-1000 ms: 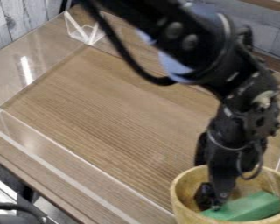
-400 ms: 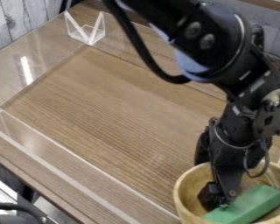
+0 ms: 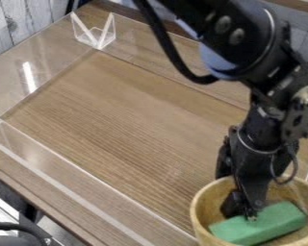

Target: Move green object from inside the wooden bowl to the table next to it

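The wooden bowl [image 3: 203,205] sits at the bottom right corner of the table [image 3: 118,106], partly cut off by the picture's edge. Inside it lies the green object [image 3: 260,227], a flat mint-green block slanting across the bowl's floor. My gripper [image 3: 242,206] points straight down into the bowl, its dark fingertips at the block's upper edge. The black fingers blend with the bowl's shadow, so how wide they stand and whether they pinch the block is not visible. The black arm rises from the bowl toward the top of the picture.
Low clear acrylic walls [image 3: 41,154] border the brown wood-grain table. A small clear folded stand [image 3: 92,34] is at the far left corner. Bare tabletop stretches to the left of the bowl.
The wrist has rolled a little and the fingertips have moved up a little, from the block's left end to nearer the middle of its upper edge. The green block has shifted slightly leftward in the bowl and lies flatter.
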`<state>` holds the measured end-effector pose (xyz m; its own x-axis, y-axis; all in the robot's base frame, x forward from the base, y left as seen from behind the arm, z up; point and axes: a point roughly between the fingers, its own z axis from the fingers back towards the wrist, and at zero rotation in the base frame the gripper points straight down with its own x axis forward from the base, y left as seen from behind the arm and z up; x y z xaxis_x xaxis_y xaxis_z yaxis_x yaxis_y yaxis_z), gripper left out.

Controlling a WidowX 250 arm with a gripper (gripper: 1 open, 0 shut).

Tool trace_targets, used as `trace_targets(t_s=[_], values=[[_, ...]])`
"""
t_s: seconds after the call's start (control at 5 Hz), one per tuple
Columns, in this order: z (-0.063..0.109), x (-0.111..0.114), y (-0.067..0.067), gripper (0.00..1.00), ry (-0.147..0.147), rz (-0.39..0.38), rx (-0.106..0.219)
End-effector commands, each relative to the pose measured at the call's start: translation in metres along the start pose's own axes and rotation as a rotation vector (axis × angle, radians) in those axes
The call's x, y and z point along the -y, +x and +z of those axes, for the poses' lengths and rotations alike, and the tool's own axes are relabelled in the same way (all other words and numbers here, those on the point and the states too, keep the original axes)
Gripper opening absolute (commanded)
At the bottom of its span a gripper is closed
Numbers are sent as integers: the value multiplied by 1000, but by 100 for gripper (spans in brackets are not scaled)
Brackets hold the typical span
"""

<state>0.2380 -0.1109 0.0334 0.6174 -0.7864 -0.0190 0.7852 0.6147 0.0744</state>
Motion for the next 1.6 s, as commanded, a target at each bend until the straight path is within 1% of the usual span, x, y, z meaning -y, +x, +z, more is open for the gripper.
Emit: trace_targets(t_s=[0.0, 0.2, 0.4, 0.8, 1.2, 1.4], values=[[7, -14, 3, 0, 14, 14, 22], [11, -18, 2, 0, 14, -14, 25], [18, -23, 0, 0, 19, -36, 30], [41, -30, -10, 0, 38, 15, 37], [49, -47, -13, 0, 56, 91, 43], [57, -51, -10, 0, 62, 69, 52]])
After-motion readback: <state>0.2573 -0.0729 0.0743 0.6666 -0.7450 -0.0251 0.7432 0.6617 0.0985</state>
